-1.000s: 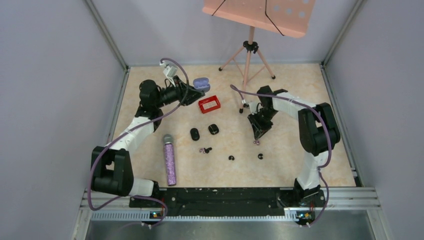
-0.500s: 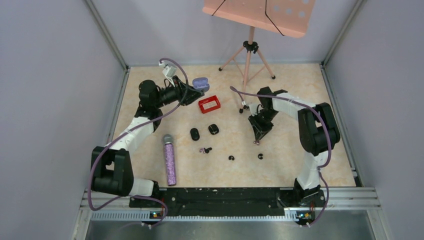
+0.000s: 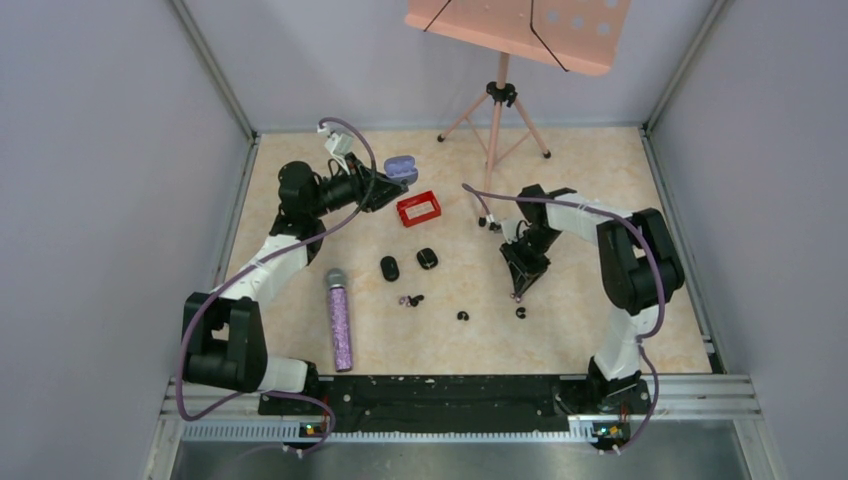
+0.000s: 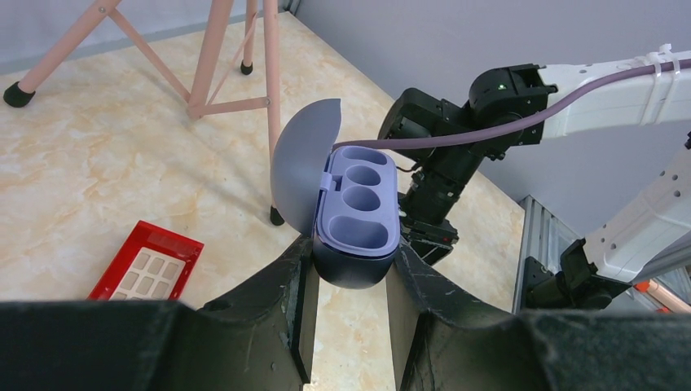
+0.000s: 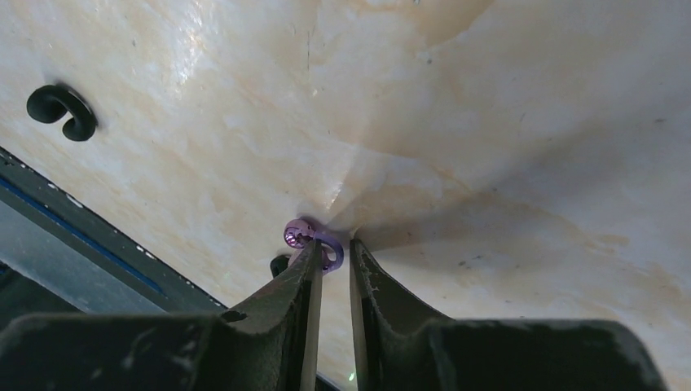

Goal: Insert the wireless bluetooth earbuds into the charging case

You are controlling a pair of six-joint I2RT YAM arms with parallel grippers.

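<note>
My left gripper (image 4: 350, 262) is shut on the open purple charging case (image 4: 358, 216), held above the table at the back left (image 3: 400, 168); its wells are empty. My right gripper (image 5: 332, 248) stands tip-down on the table (image 3: 517, 293). Its jaws are a narrow gap apart. A pinkish-purple earbud (image 5: 303, 235) lies at the tips, its bulb outside the left finger and its hook reaching into the gap. Black earbuds lie on the table (image 3: 463, 316) (image 3: 521, 313), and a purple and black pair (image 3: 410, 299) lies further left.
Two black oval cases (image 3: 389, 268) (image 3: 427, 258) and a glittery purple microphone (image 3: 340, 320) lie mid-table. A red tray (image 3: 418, 208) sits under the left gripper, and a pink music stand's tripod (image 3: 497, 110) is at the back. The black front rail (image 5: 49, 204) runs close to the right gripper.
My right gripper has slid slightly toward the near edge and down onto the table, and its jaws have narrowed around the pinkish-purple earbud. The left arm and case have not moved.
</note>
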